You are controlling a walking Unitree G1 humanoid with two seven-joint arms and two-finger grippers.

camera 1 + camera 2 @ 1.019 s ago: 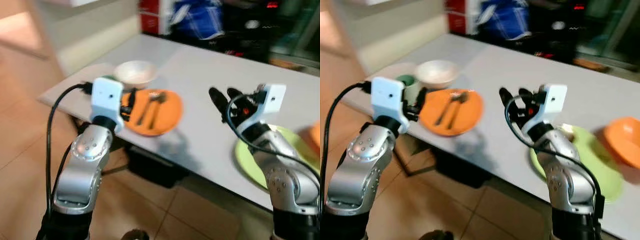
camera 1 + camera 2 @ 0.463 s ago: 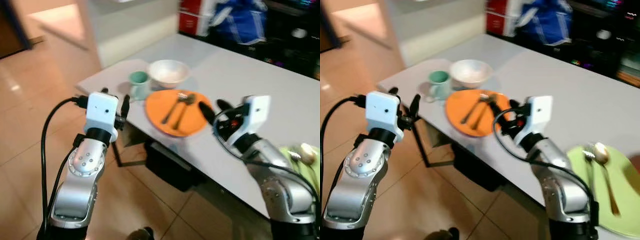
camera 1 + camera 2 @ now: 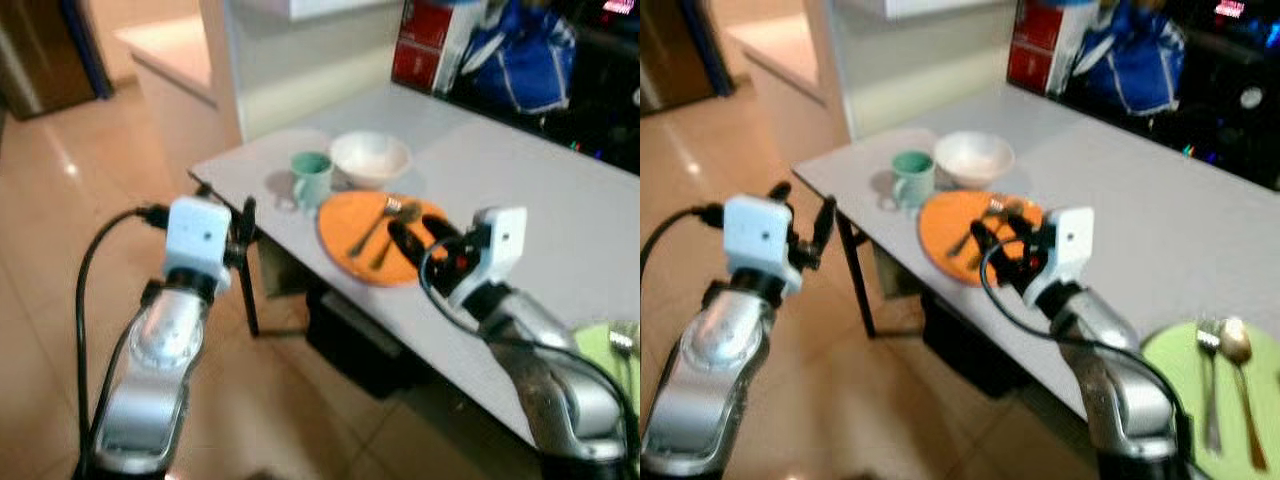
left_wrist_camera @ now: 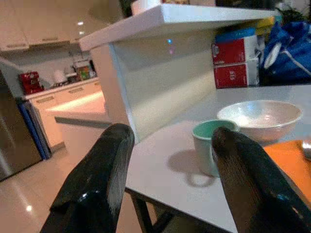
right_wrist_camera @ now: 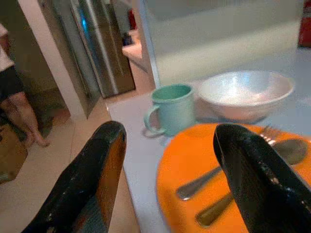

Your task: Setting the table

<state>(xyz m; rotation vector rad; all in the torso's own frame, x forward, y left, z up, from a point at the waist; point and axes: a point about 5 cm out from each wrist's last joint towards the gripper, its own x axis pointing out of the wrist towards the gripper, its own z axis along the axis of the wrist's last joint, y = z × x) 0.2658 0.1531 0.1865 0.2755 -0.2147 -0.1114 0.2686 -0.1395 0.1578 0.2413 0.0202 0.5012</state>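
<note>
- Here, a grey table runs from about 10 o'clock toward 4 o'clock in the head views, with one corner nearest the robot's left side.
- Near that corner stands a green mug, upright, its handle turned toward the table edge.
- Just beside the mug, at its 2 o'clock, sits a white bowl, apart from it by a small gap.
- An orange plate lies at the bowl's 5 o'clock, close to the table's near edge; a fork and a spoon lie side by side on it, heads pointing toward the bowl.
- The right gripper hovers over the near side of the orange plate, its two black fingers spread apart with nothing between them.
- The left gripper is held off the table, at 6 o'clock from the table corner and above the tiled floor; its fingers are likewise spread wide and empty, pointing toward the mug and bowl.
- At about 4 o'clock in the right eye view lies a green plate carrying a second fork and spoon.
- At the table's far edge, around 1 o'clock, stand a red box and a blue bag.
- In the right wrist view a person's legs show beside a steel fridge.
</note>
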